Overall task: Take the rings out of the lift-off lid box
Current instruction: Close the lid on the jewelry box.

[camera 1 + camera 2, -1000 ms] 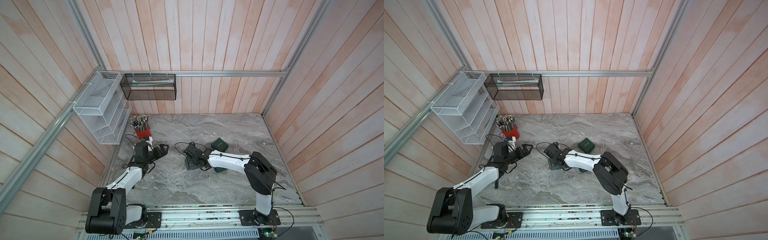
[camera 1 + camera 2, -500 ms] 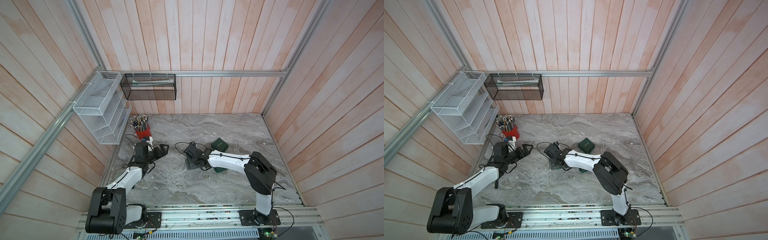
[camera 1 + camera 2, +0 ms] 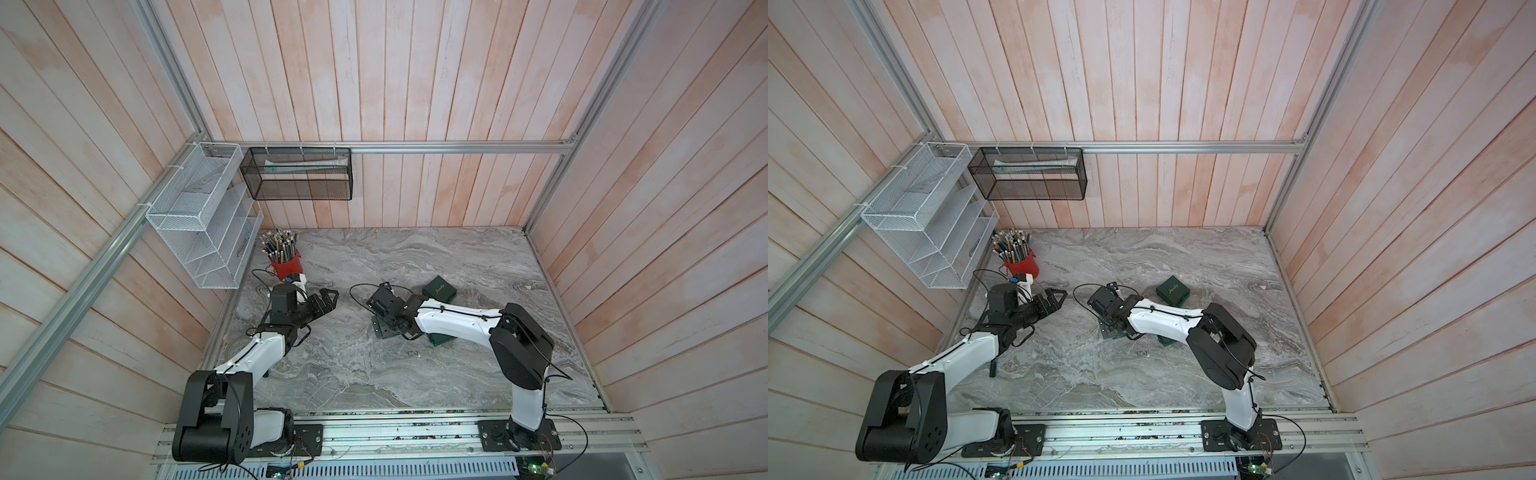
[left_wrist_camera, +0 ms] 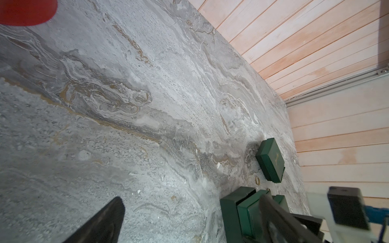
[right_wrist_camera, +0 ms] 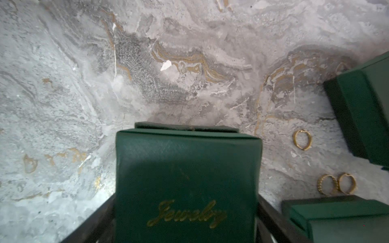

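Left gripper hangs over marble table, jaws spread wide, empty; right gripper clamps green lid by its sides over its base; three gold rings lie on table just beside, between other green boxes.

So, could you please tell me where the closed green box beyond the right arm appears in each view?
Top view: closed green box right of centre, beyond the right arm.
Top view: same place.
Left wrist: before the plank wall.
Right wrist: partly cropped, past a ring.
Shared landmark: right end effector, gripping a second green box.
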